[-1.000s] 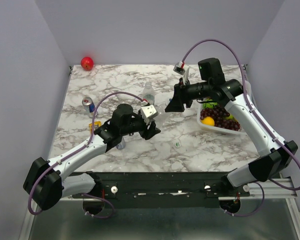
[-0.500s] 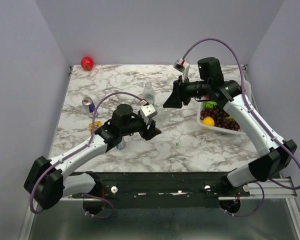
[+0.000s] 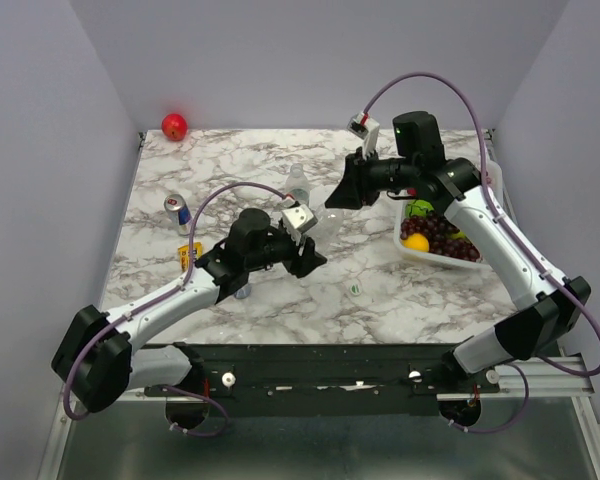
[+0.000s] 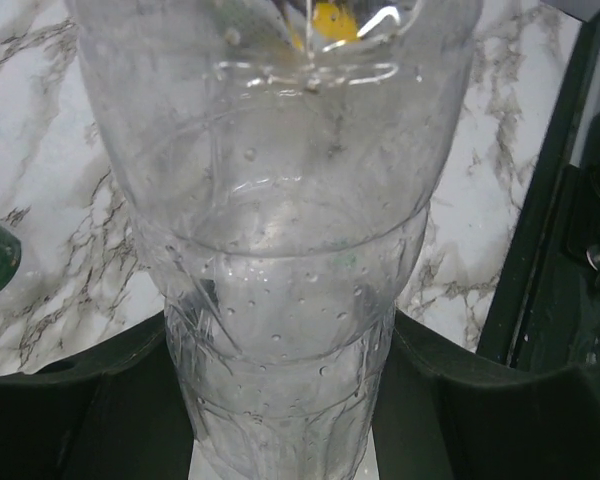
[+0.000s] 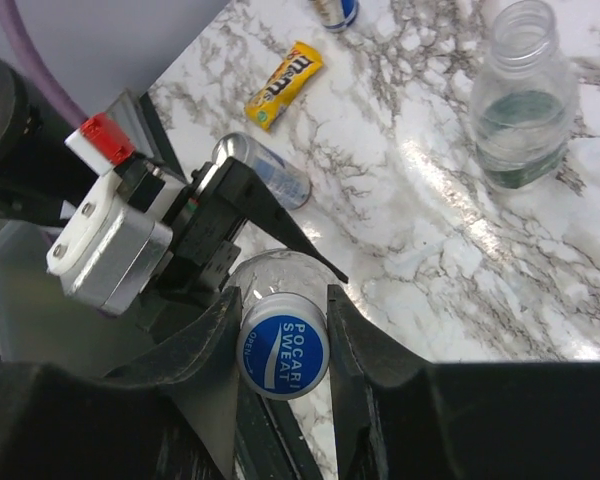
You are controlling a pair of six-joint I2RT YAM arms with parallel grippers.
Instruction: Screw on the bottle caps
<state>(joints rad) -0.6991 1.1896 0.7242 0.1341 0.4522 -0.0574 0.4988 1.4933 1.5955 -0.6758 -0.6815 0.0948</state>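
The blue-and-white cap (image 5: 282, 357) sits right over the mouth of the plain bottle (image 4: 280, 300), its printed top facing away from the bottle; you cannot tell whether it touches the threads yet. Your right gripper (image 5: 282, 305) pinches it at the rim, fingers closed on either side; your left gripper (image 4: 280, 400) is clamped round the bottle's body. The bottle's long axis runs across the left fingers and straight at the cap, so the twist likely depends on you keeping the cap square to that neck. The green-label bottle (image 5: 518, 100) stands uncapped beyond the plain bottle; the second cap (image 3: 355, 288) lies on its near side, toward the arm bases.
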